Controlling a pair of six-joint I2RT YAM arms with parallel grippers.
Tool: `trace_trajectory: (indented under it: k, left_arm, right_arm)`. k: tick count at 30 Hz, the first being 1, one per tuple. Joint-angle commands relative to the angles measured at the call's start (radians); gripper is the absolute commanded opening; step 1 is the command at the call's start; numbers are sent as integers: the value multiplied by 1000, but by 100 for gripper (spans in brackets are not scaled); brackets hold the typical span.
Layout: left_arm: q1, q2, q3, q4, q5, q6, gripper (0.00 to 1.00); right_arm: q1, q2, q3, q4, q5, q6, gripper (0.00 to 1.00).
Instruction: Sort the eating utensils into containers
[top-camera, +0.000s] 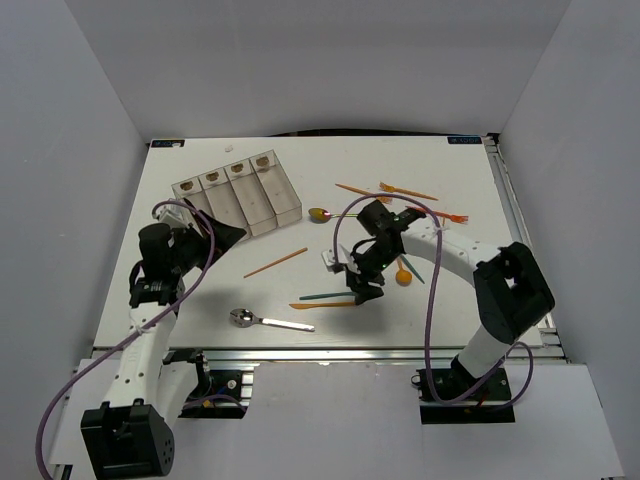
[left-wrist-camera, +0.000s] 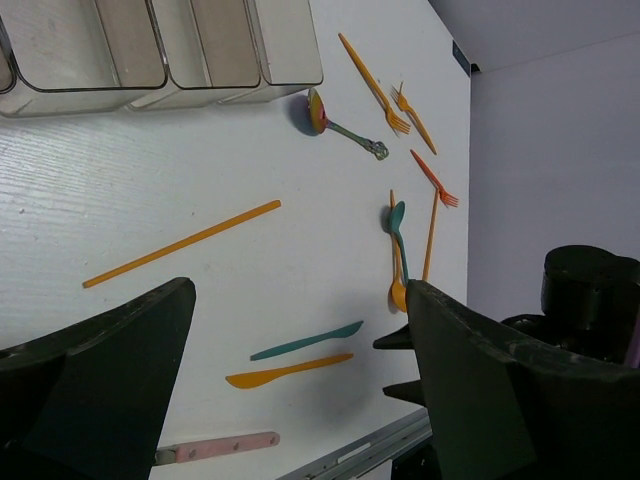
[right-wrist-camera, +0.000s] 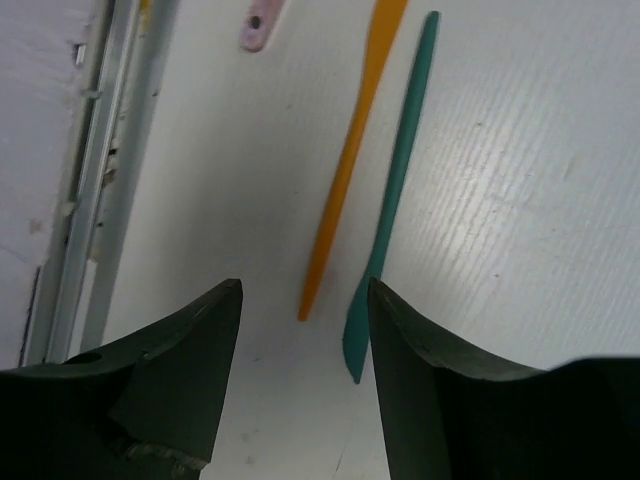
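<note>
The containers, four joined clear bins, stand at the table's back left; they also show in the left wrist view. My left gripper is open and empty, just in front of them. My right gripper is open and empty, low over the ends of an orange knife and a teal knife lying side by side. The orange knife's end lies between the fingers. An orange chopstick and a metal spoon with a pink handle lie nearer the left arm.
A multicoloured spoon, orange forks and an orange spoon lie right of the bins, around the right arm. A teal spoon lies beside the orange one. The aluminium rail marks the table's near edge.
</note>
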Motion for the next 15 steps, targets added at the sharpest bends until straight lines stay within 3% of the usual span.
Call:
trace_trajectory:
  k: [1,5,15]
  left_arm:
    - [5,-48,-4,-27,16,7,97]
    - [5,-91,-4,-69,4,19,97]
    - [3,-215,-1,-172,-53,36,97]
  right_arm:
    - [49,6,-11,247,106,233,59]
    - [107,58,-8,356,204,313,48]
    - [170,112,-28,425,288,370,44]
